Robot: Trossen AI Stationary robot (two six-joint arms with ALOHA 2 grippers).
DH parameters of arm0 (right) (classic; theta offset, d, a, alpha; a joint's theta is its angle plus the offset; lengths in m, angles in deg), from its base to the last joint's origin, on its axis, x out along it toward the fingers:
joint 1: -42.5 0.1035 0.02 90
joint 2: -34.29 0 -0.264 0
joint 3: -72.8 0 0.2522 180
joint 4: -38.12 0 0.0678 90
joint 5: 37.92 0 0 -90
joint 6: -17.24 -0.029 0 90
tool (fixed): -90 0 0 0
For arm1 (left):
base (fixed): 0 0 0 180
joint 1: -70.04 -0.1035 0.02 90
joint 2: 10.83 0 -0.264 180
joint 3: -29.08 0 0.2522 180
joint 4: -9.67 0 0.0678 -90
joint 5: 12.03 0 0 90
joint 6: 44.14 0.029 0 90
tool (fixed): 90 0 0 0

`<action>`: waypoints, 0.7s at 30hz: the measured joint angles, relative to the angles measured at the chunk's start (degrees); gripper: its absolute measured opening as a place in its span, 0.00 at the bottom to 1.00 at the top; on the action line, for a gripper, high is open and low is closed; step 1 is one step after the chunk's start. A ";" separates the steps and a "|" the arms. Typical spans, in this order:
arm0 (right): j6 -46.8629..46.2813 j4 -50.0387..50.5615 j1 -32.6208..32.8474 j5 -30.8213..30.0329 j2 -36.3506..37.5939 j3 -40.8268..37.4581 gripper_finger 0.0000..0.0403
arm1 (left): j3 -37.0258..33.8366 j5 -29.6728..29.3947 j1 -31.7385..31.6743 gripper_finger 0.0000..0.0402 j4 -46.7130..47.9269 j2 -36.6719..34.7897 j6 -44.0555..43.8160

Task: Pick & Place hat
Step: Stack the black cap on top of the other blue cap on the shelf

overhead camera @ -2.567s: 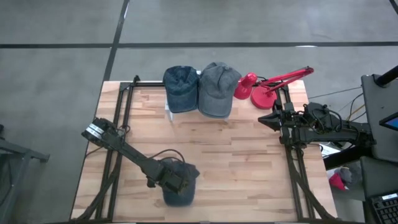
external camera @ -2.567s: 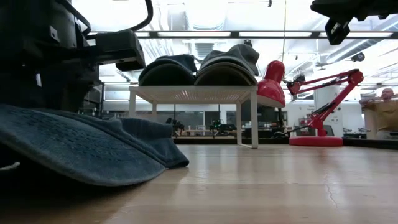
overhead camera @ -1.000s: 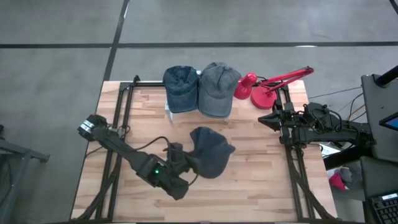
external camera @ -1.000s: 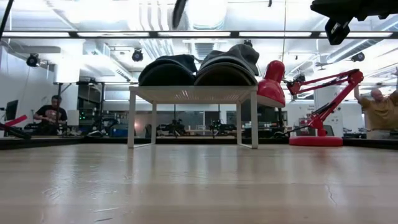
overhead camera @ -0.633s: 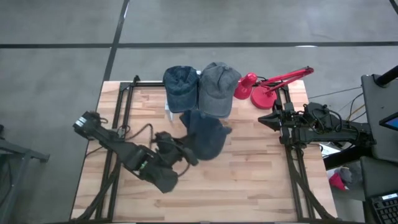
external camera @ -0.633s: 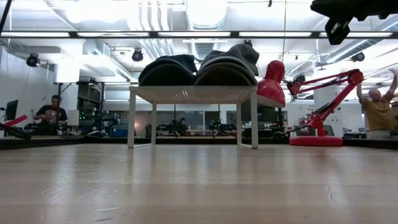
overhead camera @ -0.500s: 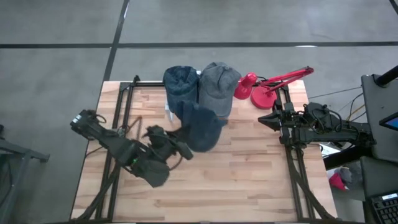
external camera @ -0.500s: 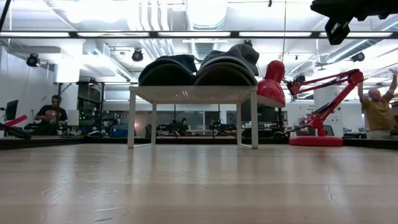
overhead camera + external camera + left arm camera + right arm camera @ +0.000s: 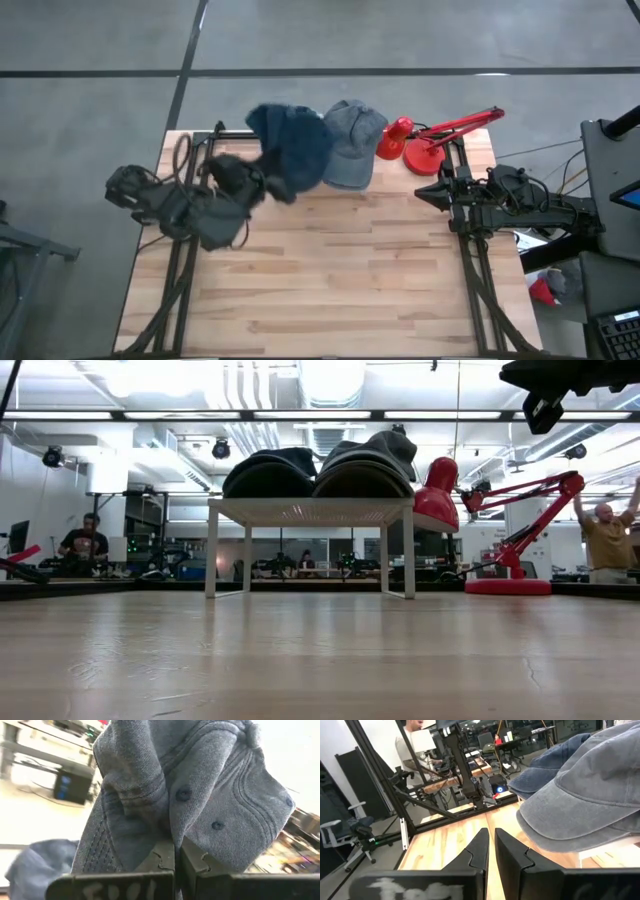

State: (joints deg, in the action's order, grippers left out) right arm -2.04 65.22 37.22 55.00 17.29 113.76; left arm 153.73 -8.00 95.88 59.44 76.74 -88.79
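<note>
Since a second ago the left gripper [image 9: 262, 180] has carried the dark blue cap [image 9: 290, 150] from mid-table over the white rack [image 9: 310, 512]. Its jaws stay pinched on the cap's fabric, which hangs above the rack's left side, beside the grey cap [image 9: 352, 143]. The right gripper [image 9: 428, 190], nearly closed and empty, waits right of the rack

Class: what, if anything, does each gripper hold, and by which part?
Left gripper pinches a blue cap by a fold of its crown fabric. Right gripper holds nothing.
</note>
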 joint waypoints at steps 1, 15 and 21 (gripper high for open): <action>0.00 -0.02 0.00 0.00 0.00 0.00 0.07 | 0.38 -0.36 -0.86 0.00 0.02 -0.24 0.76; 0.00 -0.02 0.01 -0.02 0.00 0.00 0.07 | 0.26 0.07 -14.28 0.00 0.15 -0.83 4.42; 0.00 0.06 0.02 -0.02 0.00 0.00 0.07 | -0.57 2.76 -18.11 0.00 0.61 -0.71 1.71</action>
State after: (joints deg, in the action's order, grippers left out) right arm -2.04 65.28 37.24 54.97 17.29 113.76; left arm 153.15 -5.25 77.77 60.05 76.03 -87.07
